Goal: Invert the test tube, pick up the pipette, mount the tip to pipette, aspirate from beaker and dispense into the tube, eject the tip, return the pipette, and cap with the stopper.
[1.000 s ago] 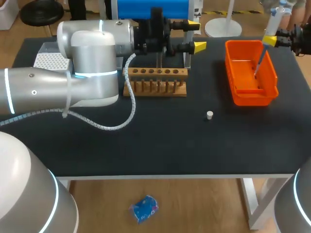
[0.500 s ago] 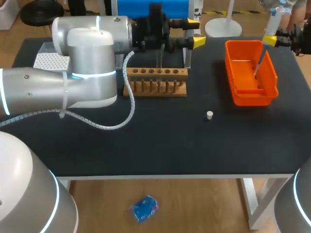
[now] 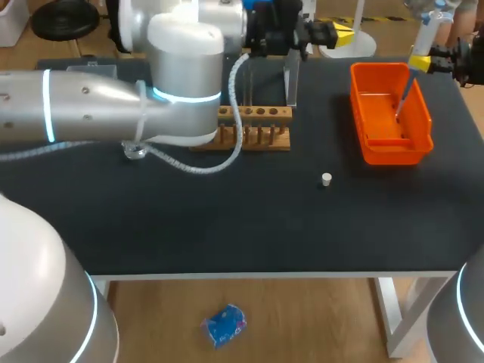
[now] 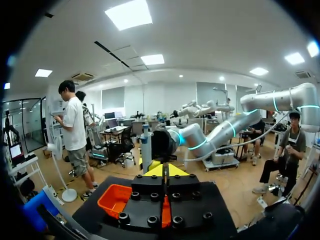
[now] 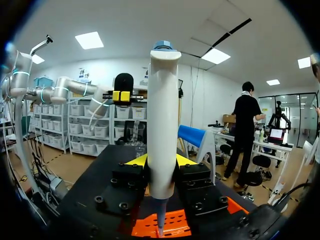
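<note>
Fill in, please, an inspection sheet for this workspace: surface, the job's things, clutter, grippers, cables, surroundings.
Surface: black table, no spill seen.
Job's things: wooden rack at the back; white stopper alone on the table; orange bin; clear beaker partly under the left arm; pipette.
Clutter: nothing seen.
Grippers: right gripper shut on the pipette, its tip over the bin; left gripper high behind the rack, state unclear.
Cables: spiral-wrapped cable hangs from the left arm across the rack.
Surroundings: nobody reaches over the table.
</note>
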